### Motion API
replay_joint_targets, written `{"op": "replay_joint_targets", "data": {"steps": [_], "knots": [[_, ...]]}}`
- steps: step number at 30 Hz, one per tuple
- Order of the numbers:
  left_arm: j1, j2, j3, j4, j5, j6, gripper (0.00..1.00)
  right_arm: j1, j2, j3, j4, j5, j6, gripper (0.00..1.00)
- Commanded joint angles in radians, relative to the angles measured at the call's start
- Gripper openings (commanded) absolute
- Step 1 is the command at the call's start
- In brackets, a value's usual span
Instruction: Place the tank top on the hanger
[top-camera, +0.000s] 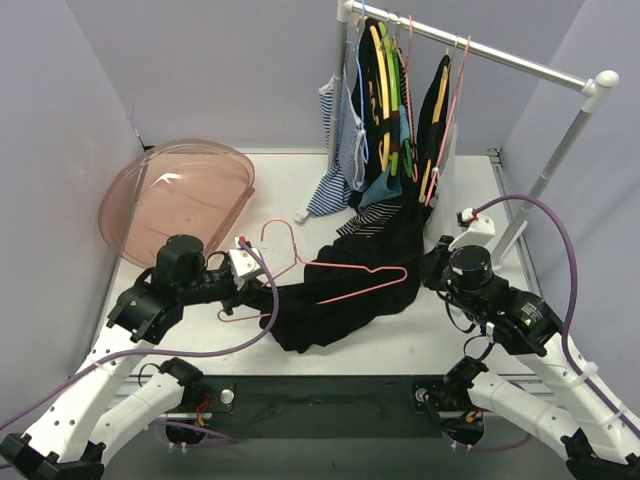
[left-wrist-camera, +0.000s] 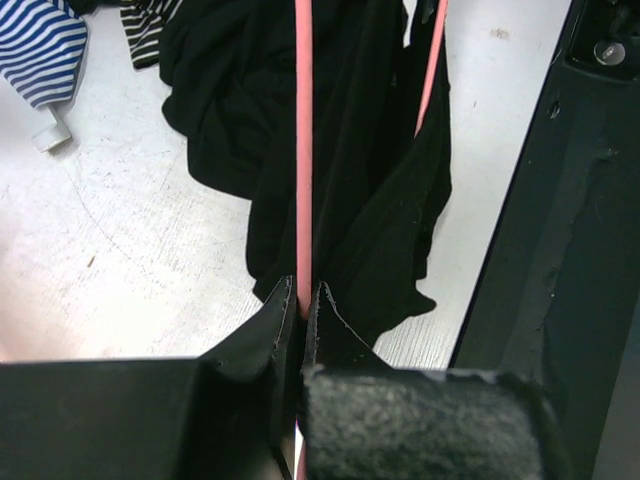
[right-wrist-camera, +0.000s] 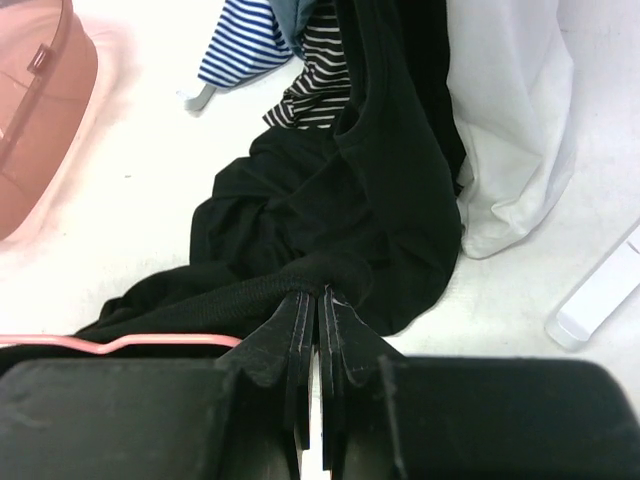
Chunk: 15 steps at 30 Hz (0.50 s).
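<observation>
Tank top (top-camera: 335, 305) lay bunched at the centre of the worktop (top-camera: 290, 180), a black heap running toward 1 o'clock, where it met the dark clothes (top-camera: 400, 215) trailing off the rack (top-camera: 500, 55). Hanger (top-camera: 350, 266) sat on top of the heap with its hook toward 11 o'clock, its lower bar running partly under the black fabric. Left gripper (top-camera: 264, 292) was pressed together on the hanger's pink wire at the 9 o'clock end; its wrist view showed the wire running straight out from between the jaws. Right gripper (top-camera: 432, 266) was closed at the 3 o'clock side, pinching a ribbed black edge of the tank top. Risks as I read them: the pinch held only a thin fold, so a pull toward 3 o'clock could slip it out. The heap touched the rack clothes and lay near the striped top (top-camera: 335, 190), so a lift might drag the wrong fabric; I couldn't tell where one black piece ended. Thin wire in flat jaws could swivel under fabric load and tip the hanger. With everything crumpled, a strap could miss the hanger's shoulder. Pink tub (top-camera: 180, 200) at 10 o'clock was well apart, no concern.
</observation>
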Motion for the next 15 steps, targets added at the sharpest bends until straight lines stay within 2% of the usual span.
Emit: {"op": "replay_joint_targets", "data": {"steps": [1, 5, 15], "knots": [[-0.016, 0.020, 0.053, -0.013, -0.038, 0.054, 0.00, -0.010, 0.002, 0.056, -0.018, -0.027, -0.049, 0.00], [-0.029, 0.046, 0.073, -0.029, -0.083, 0.072, 0.00, -0.010, 0.007, 0.073, -0.027, -0.109, -0.101, 0.00], [-0.030, -0.004, 0.095, 0.034, -0.064, 0.043, 0.00, -0.010, -0.001, 0.053, -0.082, -0.032, -0.118, 0.00]]}}
